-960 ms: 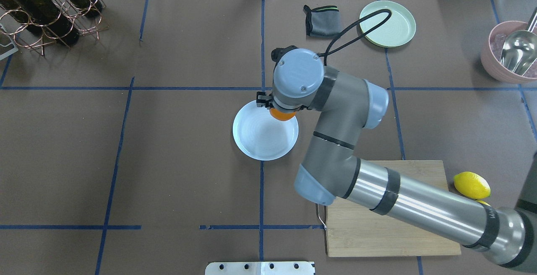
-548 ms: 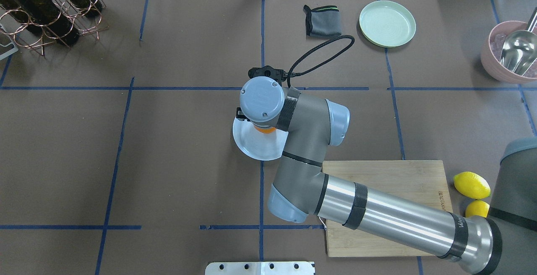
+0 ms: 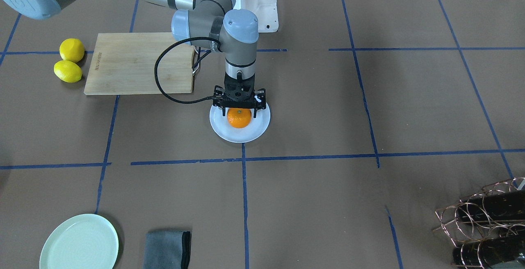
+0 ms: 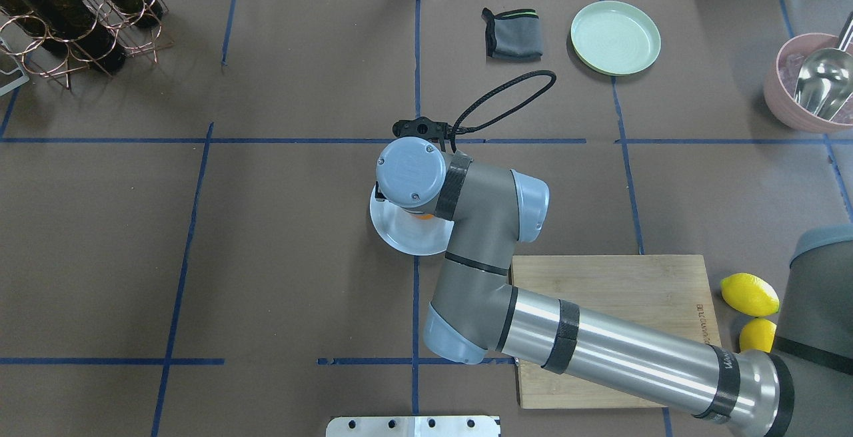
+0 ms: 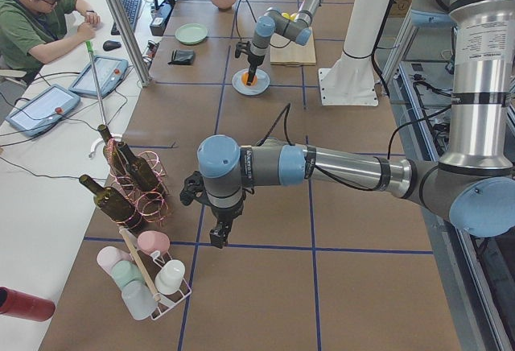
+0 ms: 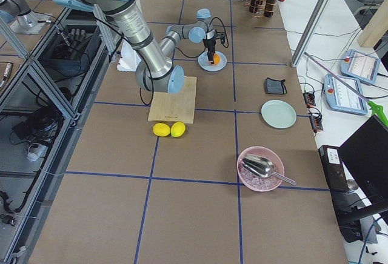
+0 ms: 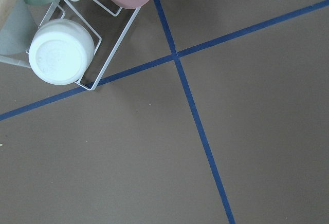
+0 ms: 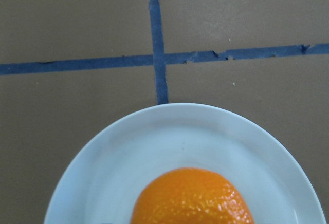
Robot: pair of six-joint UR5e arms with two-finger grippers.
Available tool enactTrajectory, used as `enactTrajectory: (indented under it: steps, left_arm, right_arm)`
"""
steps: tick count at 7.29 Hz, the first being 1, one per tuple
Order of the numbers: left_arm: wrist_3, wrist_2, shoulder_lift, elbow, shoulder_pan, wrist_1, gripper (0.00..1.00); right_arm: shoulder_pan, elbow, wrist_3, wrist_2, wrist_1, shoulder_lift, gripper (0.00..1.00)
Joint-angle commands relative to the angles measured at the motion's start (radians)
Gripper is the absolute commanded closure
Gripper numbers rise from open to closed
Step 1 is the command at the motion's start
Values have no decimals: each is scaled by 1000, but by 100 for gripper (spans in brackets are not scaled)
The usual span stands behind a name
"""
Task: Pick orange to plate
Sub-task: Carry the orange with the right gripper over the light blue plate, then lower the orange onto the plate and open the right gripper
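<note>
Front-facing view: right gripper points straight down over the plate, a finger on either side of the orange, which sits near the plate's middle. The fingers do not pinch the fruit but stand just clear. Two lemons lie beside a wooden board, well apart from the plate. Overhead view: the right arm's wrist hides most of the plate, and only a sliver of orange shows. Left side view: left gripper hangs over the table near a cup rack; its jaw state cannot be told. Right wrist view: the orange lies on the white plate.
</note>
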Motion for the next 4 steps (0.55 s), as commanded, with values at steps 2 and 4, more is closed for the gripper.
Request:
enactTrajectory:
  steps: [2, 4]
  left_arm:
    - [0, 2, 0, 6, 0, 0, 0]
    - [9, 3, 9, 15, 0, 3, 0]
  right_arm:
    - [152, 144, -132, 167, -77, -7, 0]
    - [339, 280, -392, 360, -121, -153, 0]
